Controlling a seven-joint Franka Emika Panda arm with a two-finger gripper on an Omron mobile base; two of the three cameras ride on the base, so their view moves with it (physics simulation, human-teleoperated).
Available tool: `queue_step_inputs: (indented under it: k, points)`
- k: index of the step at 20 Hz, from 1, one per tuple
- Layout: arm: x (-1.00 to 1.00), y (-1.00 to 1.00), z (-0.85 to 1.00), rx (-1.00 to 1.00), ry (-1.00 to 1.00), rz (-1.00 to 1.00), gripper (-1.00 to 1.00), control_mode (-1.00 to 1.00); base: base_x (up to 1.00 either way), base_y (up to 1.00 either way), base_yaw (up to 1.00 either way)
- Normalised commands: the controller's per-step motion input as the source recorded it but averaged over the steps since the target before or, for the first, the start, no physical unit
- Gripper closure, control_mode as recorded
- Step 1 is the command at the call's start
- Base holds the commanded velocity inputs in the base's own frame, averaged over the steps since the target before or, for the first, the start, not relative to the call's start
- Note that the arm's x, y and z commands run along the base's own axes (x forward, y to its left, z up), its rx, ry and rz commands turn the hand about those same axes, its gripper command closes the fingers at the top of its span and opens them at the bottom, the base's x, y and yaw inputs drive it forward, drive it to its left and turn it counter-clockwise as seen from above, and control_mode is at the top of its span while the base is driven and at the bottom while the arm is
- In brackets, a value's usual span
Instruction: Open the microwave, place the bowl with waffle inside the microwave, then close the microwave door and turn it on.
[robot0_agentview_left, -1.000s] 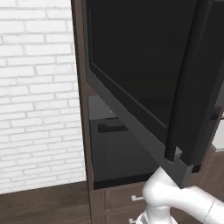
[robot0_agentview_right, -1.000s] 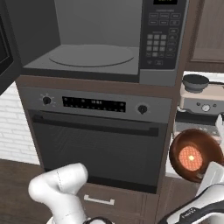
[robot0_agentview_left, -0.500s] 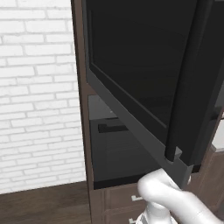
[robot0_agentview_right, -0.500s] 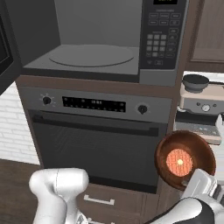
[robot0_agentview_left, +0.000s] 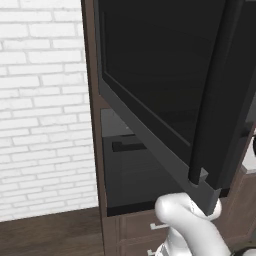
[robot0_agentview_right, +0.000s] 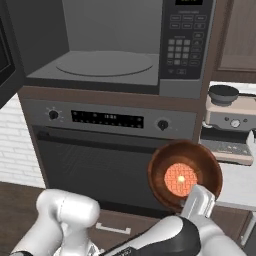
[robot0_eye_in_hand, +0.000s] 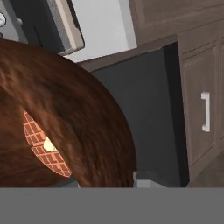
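The microwave (robot0_agentview_right: 115, 45) stands open, its grey cavity and round turntable (robot0_agentview_right: 104, 63) bare. Its door (robot0_agentview_left: 160, 70), dark glass in a grey frame with a vertical bar handle (robot0_agentview_left: 216, 95), is swung far out to the left. My gripper (robot0_agentview_right: 198, 194) is shut on the lower rim of the brown bowl (robot0_agentview_right: 185, 172), which hangs in front of the oven, below and right of the cavity. A round orange waffle (robot0_agentview_right: 180, 178) lies in it. In the hand view the bowl (robot0_eye_in_hand: 74, 118) spreads across the left, with the waffle (robot0_eye_in_hand: 41, 142) partly in sight.
Under the microwave is an oven (robot0_agentview_right: 105, 150) with two knobs and a display. The keypad (robot0_agentview_right: 186, 42) sits right of the cavity. A coffee machine (robot0_agentview_right: 231, 120) stands on the white counter at the right. A dark panel (robot0_eye_in_hand: 148, 109) and a cabinet drawer (robot0_eye_in_hand: 203, 109) lie below.
The bowl with the waffle has travelled left and slightly up, from the right edge toward the oven front, and my arm's elbow has swung along with it. The microwave and door stayed put.
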Motion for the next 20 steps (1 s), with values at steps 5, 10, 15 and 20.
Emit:
queue_step_inputs:
  k: [5, 10, 15, 20]
  points:
    - [-0.3, 0.81, 0.53, -0.06, 0.0, 0.0, 1.0, -1.0, 0.0, 0.0, 0.0]
    - [-0.02, 0.88, 0.71, -0.02, -0.03, 0.0, 1.0, -1.0, 0.0, 0.0, 0.0]
    - [0.0, 0.9, 0.87, 0.0, -0.01, 0.0, 1.0, -1.0, 0.0, 0.0, 0.0]
    - [0.23, 0.87, 0.97, 0.0, -0.07, 0.0, 1.0, -1.0, 0.0, 0.0, 0.0]
